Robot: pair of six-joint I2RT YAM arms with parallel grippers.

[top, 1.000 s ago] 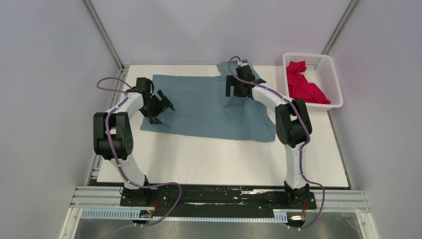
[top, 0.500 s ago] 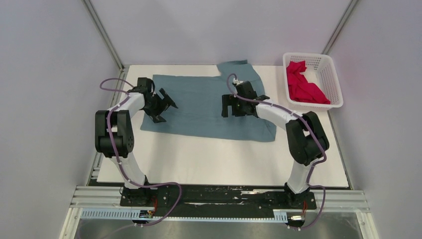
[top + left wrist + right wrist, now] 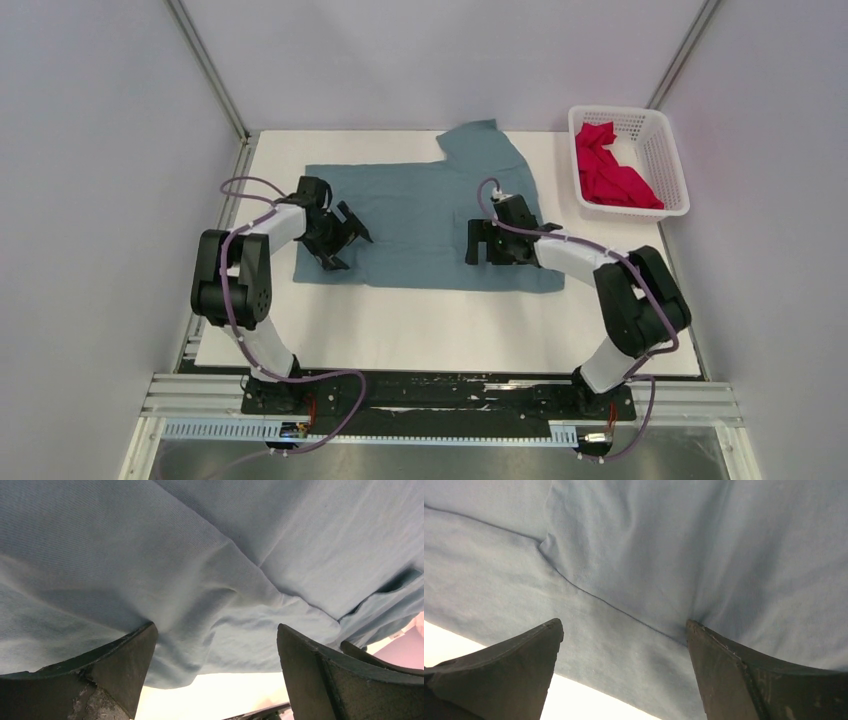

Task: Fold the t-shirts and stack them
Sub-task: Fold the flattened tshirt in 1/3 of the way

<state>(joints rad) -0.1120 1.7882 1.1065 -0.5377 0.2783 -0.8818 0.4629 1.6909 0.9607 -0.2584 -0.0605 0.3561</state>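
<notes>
The blue-grey t-shirt [image 3: 420, 215] lies spread flat on the white table, one sleeve pointing to the far edge. My left gripper [image 3: 345, 242] is open, its fingertips resting on the shirt's left part near the near hem; the cloth fills the left wrist view [image 3: 210, 555], bunched slightly between the fingers [image 3: 125, 655]. My right gripper [image 3: 480, 248] is open and rests on the shirt's right part, with a seam [image 3: 614, 607] running between its fingers [image 3: 719, 650]. The crimson-pink t-shirt [image 3: 610, 175] lies crumpled in the white basket [image 3: 676, 165].
The basket stands at the table's far right corner. Bare white table [image 3: 440, 330] runs between the shirt's near hem and the arm bases. Grey walls and frame posts close in the sides and back.
Both grippers have slid toward the near edge over the blue-grey shirt, staying open. The shirt has shifted slightly nearer and lies flatter; its far sleeve is now uncovered.
</notes>
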